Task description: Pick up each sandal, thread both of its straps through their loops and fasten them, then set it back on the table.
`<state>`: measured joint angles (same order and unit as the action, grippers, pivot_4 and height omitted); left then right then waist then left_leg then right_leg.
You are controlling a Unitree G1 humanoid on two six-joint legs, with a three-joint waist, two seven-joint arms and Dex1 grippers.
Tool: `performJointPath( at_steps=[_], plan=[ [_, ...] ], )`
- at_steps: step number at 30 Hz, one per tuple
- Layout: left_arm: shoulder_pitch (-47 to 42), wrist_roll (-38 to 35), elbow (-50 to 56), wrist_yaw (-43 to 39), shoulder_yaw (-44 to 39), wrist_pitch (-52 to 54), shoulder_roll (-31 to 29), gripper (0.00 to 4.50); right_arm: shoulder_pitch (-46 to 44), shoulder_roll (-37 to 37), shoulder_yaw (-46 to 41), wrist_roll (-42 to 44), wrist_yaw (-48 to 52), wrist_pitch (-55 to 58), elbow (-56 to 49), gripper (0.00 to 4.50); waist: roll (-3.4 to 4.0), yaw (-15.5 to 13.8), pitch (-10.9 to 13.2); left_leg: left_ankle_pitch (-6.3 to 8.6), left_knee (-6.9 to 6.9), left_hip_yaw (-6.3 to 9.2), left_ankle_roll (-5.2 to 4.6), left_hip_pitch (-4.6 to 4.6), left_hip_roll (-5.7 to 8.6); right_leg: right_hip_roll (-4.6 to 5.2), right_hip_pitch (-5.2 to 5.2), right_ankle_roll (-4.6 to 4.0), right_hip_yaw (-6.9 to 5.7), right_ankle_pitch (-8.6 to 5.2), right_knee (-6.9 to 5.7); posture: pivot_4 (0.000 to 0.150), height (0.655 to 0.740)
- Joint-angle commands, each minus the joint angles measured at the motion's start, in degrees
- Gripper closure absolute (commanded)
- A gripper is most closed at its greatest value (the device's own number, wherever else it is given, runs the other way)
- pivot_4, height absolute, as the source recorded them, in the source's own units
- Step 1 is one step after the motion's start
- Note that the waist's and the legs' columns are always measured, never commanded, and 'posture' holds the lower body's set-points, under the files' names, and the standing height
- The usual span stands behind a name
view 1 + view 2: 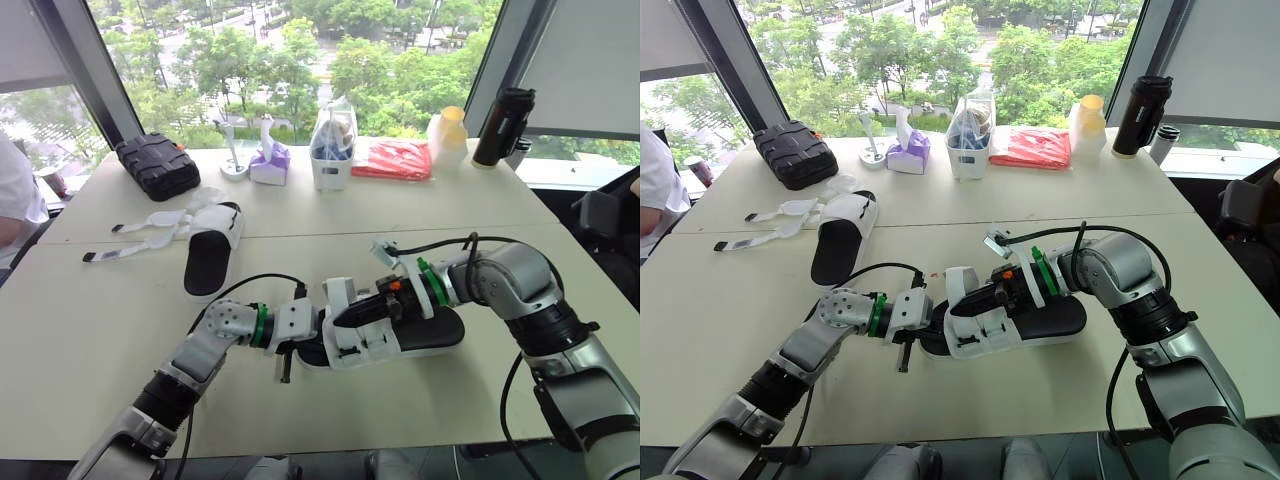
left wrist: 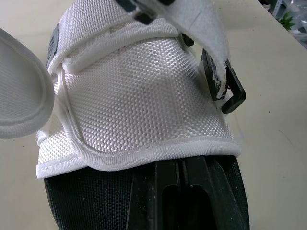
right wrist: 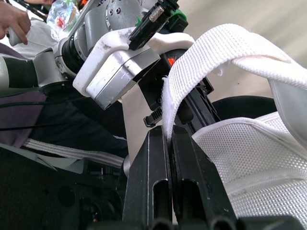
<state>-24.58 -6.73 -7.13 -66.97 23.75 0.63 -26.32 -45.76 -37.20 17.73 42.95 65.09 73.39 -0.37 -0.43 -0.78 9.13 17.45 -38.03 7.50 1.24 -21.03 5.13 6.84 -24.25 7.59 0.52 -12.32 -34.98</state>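
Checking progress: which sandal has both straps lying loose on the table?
The far sandal beside the black case: its white straps trail flat on the table. The near sandal has a strap pinched in the right tool.

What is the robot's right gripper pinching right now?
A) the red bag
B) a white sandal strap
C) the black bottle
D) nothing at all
B: the right wrist view shows the right gripper shut on a white strap of the sandal, while the bottle and the red bag sit far away from it.
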Motion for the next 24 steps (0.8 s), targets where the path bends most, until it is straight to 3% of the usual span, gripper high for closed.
performJointPath(
  at_steps=[1, 14, 24],
  plan=[
    [2.74, 5.19, -4.58, -0.21, 4.53, 1.92, -0.7, 4.5, -0.83, -0.68, -0.45, 0.73, 0.78, 1.4, -1.51, 4.45, 0.0, 0.0, 0.0, 0.0, 0.0, 0.0, 0.0, 0.0, 0.0, 0.0, 0.0, 0.0, 0.0, 0.0, 0.0, 0.15, 0.74],
    [3.13, 5.29, -4.23, 0.25, 4.7, 1.98, -0.5, 4.5, -2.01, 1.63, -1.37, 0.36, 0.13, 3.24, 3.01, 4.45, 0.0, 0.02, 0.0, 0.0, 0.0, 0.0, 0.0, 0.0, 0.0, 0.0, 0.0, 0.0, 0.0, 0.0, 0.0, 0.15, 0.74],
    [3.33, 5.18, -3.95, 0.34, 4.63, 2.2, -0.72, 4.5, -2.01, 2.73, 1.59, -5.9, 0.35, -4.55, 6.37, 4.45, 0.01, -0.01, -0.01, 0.0, 0.0, 0.01, 0.0, 0.01, 0.02, 0.01, 0.01, 0.0, 0.0, 0.0, 0.0, 0.15, 0.74]
  ],
)
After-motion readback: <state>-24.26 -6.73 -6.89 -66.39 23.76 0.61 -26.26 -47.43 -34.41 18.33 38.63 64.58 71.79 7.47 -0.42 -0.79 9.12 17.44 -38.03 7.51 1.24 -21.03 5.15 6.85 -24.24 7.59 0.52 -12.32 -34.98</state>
